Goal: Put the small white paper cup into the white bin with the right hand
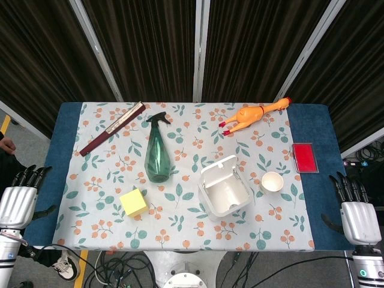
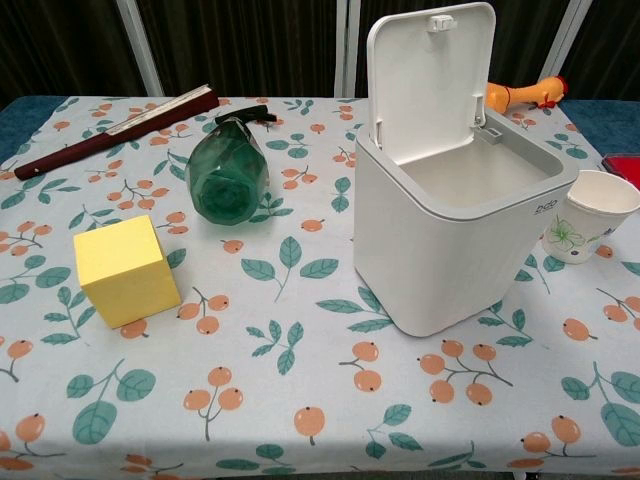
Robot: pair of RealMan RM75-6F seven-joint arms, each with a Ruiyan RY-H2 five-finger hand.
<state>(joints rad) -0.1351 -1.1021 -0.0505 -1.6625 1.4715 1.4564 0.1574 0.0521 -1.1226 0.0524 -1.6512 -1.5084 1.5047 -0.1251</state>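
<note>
The small white paper cup [image 1: 272, 182] [image 2: 588, 216] stands upright on the floral cloth just right of the white bin [image 1: 224, 189] [image 2: 450, 230]. The bin's lid is flipped open and its inside looks empty. My right hand [image 1: 358, 211] hangs beyond the table's right edge, well clear of the cup, fingers apart and holding nothing. My left hand [image 1: 19, 197] hangs off the left edge, likewise with fingers spread and empty. Neither hand shows in the chest view.
A yellow cube [image 1: 134, 202] [image 2: 123, 269] and a green spray bottle [image 1: 157, 149] [image 2: 228, 168] lie left of the bin. A rubber chicken [image 1: 255, 114], a dark folded fan [image 1: 112, 129] and a red card [image 1: 305, 157] sit towards the table's far and right edges.
</note>
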